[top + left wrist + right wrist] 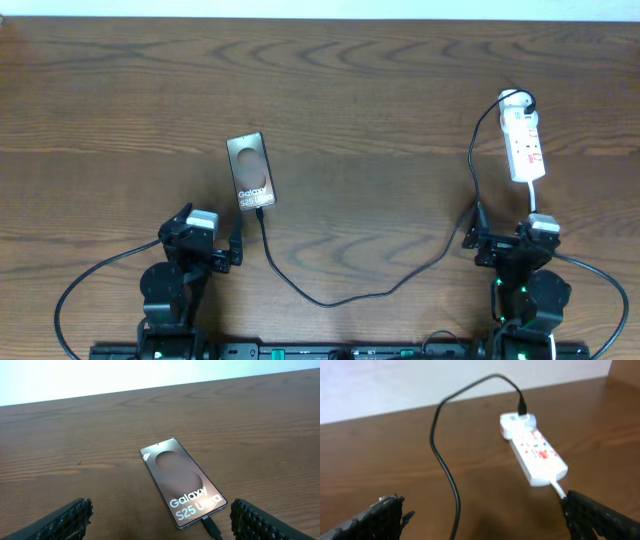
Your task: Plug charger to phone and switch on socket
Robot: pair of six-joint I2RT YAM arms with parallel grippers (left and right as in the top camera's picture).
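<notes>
Left gripper open, phone just ahead

On the table, the phone lies at one o'clock from my left pincer, set lengthwise away from me. The socket lies at twelve o'clock from my right pincer, well apart at the phone's three o'clock. The charger meets the phone's near end at six o'clock and crosses the table's near side. It passes my right pincer at nine o'clock and reaches the socket's far end. The socket's lead leaves its near end at six o'clock.
</notes>
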